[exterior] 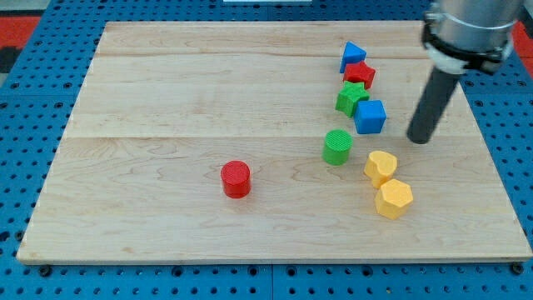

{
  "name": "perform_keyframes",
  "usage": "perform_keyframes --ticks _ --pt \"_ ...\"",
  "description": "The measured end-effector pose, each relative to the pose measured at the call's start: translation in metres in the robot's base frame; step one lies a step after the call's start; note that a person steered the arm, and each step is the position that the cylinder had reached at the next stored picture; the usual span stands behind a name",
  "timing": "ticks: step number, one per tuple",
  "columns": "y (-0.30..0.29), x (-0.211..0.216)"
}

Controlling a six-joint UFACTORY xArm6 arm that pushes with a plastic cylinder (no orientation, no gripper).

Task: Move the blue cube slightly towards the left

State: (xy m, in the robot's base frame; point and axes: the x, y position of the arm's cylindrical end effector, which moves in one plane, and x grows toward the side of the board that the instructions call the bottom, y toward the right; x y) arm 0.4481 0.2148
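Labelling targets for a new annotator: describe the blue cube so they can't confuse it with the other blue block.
On the wooden board, find the block column near the view's upper right. The blue cube is its lowest piece, touching the green star, with my tip to its right. The other blue block, a triangle, tops the column.

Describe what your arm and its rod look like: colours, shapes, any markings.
My arm enters at the view's top right as a rounded grey metallic housing with a black band near its lower edge. From it runs a straight, smooth, dark cylindrical rod, ending at my tip, which is blunt. No cables, labels or markings show. The tip lies to the view's right of the blue cube.
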Motion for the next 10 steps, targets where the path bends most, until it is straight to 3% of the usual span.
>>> perform_keyframes --ticks 1,3,4,7,9,10 --pt "-0.058 -0.012" --pt "-0.055 -0.027" --pt "-0.098 -0.044" --pt "-0.079 -0.024" --pt "-0.165 -0.013" --pt "-0.158 -0.002"
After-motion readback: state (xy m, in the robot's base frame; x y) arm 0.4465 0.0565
